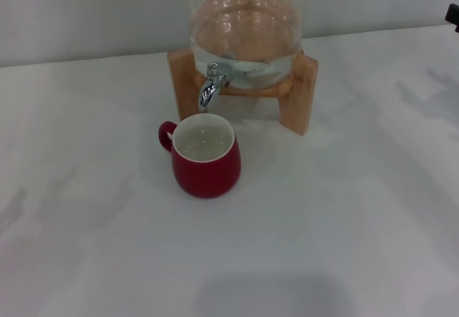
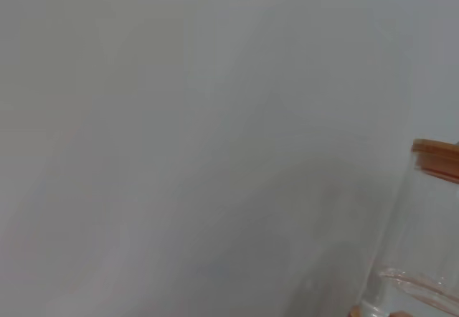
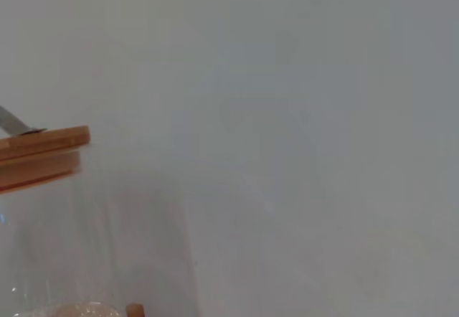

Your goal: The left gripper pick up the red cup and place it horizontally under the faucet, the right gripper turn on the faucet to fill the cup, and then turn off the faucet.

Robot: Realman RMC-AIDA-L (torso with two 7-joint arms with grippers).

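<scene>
- The cup (image 1: 206,156) stands upright on the worktop (image 1: 344,209), under the faucet (image 1: 211,85).
- No end effector shows clearly, so I cannot tell their state.

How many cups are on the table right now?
1. The red cup stands upright on the white table, just below the faucet of the glass water dispenser. Neither wrist view shows another; nothing in view could hide one.
</scene>
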